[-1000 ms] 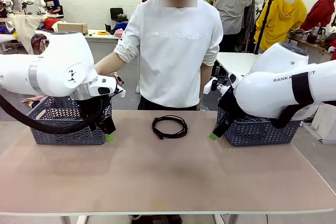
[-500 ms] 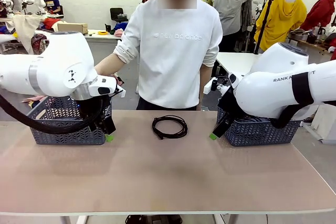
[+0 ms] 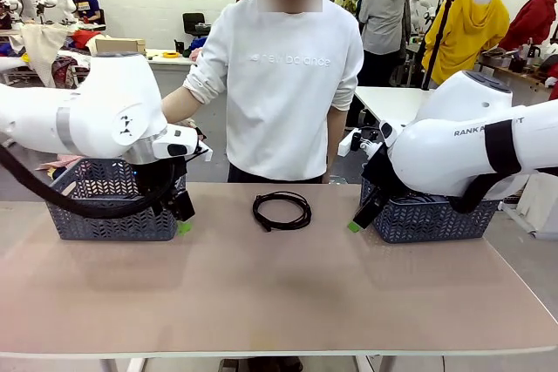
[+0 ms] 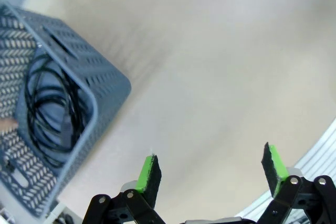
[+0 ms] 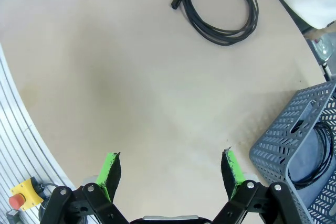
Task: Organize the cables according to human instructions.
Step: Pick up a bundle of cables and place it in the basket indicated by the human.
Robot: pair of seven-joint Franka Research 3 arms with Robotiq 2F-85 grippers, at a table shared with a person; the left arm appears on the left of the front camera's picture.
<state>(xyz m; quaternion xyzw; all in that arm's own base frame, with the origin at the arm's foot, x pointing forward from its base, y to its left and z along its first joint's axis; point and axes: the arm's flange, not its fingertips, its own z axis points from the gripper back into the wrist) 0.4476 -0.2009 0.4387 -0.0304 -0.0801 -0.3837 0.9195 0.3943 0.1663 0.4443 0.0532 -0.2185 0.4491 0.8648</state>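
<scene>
One coiled black cable (image 3: 281, 211) lies on the table's far middle, in front of the person; it also shows as the cable (image 5: 220, 6) at the top of the right wrist view. A second cable (image 4: 50, 106) is coiled inside the left basket (image 4: 102, 85). Part of another cable (image 5: 316, 157) shows in the right basket (image 5: 286, 145). My left gripper (image 3: 182, 218) hangs open by the left basket's right end, its fingers (image 4: 148, 174) wide apart over bare table. My right gripper (image 3: 357, 220) is open beside the right basket, holding nothing.
Grey mesh baskets stand at the far left (image 3: 105, 211) and far right (image 3: 432, 218) of the tan table (image 3: 279, 294). The person (image 3: 288, 84) stands at the far edge, one arm reaching behind my left arm towards the left basket. The table's near half is bare.
My left arm has shifted slightly to the right. The person has leaned a little. The cable on the table and my right arm have not moved.
</scene>
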